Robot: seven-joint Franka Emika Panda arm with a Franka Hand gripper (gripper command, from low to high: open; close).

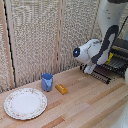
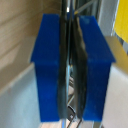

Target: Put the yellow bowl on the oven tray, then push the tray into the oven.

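Exterior view: white and grey robot arm comes down from the top of the exterior view's right, and its gripper [image 1: 90, 69] sits low at the front edge of the flat dark wire-barred baking sheet [image 1: 102, 73], which sticks out of the small dark countertop toaster oven [image 1: 120, 54] at the right border. A sliver of the small bright yellow dish [image 1: 110, 57] shows just behind the arm's forearm, over the baking sheet and at the oven mouth; can't tell from here whether it rests flat on the bars. The fingers themselves show below the wrist body in this view. On the light wooden tabletop [image 1: 85, 102], well apart from the arm: small blue cup [image 1: 47, 81] standing upright, small orange-yellow rectangular block [image 1: 61, 89] lying just beside it on the exterior view's right, and a large white floral-rimmed plate [image 1: 25, 103] nearer the front on the exterior view's left. Woven beige screen panels [image 1: 35, 35] form the backdrop. Wrist view: blurry, but the two dark blue finger pads [image 2: 47, 65] are pressed together on a thin dark metal edge, the baking sheet [image 2: 70, 75] rim, which runs between them. Gripper [image 2: 70, 67] is pinching that rim. A patch of yellow dish [image 2: 121, 22] shows at the frame's border, close to the fingers.
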